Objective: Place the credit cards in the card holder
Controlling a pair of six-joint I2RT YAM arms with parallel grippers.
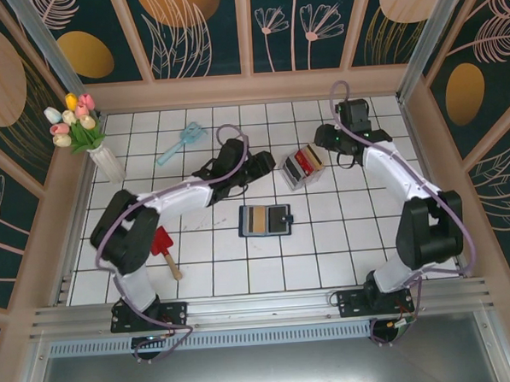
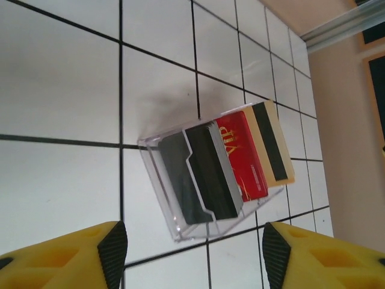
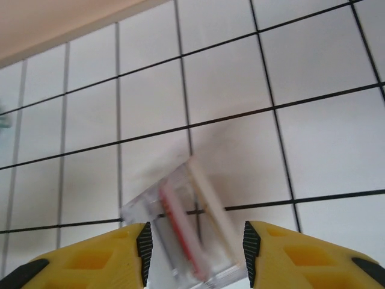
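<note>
"So, where are the credit cards (image 2: pixel 243 153)?"

"Standing in a clear rack (image 2: pixel 157 174), right in front of my left gripper (image 2: pixel 192 259). Both it and my right gripper (image 3: pixel 197 256) are spread wide, holding nothing."

"Easy to grab?"

"Thin, stiff, light, slippery, I think. Pinch a top edge. The card holder (image 1: pixel 265 219) lies open behind both jaws, nearer my bases."

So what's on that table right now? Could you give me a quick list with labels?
Rack: clear slotted stand holding the cards
Credit cards: black card, red card, tan card, all in the stand
Card holder: dark wallet, lying open, apart from the stand
Left pincer: open, facing the stand
Right pincer: open, stand below it, blurred
Elsewhere: vase of tulips, blue scoop, red spatula
</note>
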